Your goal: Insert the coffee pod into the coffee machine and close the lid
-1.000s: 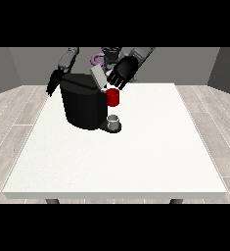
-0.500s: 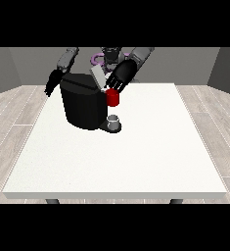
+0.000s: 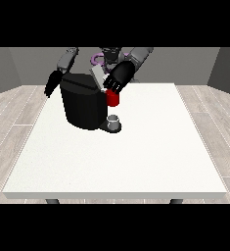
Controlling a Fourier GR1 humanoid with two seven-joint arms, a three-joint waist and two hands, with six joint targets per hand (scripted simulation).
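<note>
Coffee machine [image 3: 83,105]: a squat black body with a sloped top, standing on the far left part of the white surface [image 3: 121,162], towards the robot's side.
Lid [image 3: 98,77]: a pale grey flap, tilted up above the machine's top right edge, so the machine stood open.
Coffee pod: probably the small light piece at the fingertips, just beside the raised lid; it was too small to tell its shape or colour surely.
Red part [image 3: 113,98]: a bright red, rounded cup-like piece on the machine's right front, just under the robot hand at the view's right.
Grey cup [image 3: 114,120]: a small pale cup sitting upright on the machine's dark base plate, below the red part.
Robot hand at the view's right [image 3: 119,77]: black, reaching down over the machine's top right; its fingers curled towards the lid and the light piece, seemingly pinching it.
Robot hand at the view's left [image 3: 52,83]: black, hanging beside the machine's left upper edge, fingers straight and pointing down, apart from the machine.
</note>
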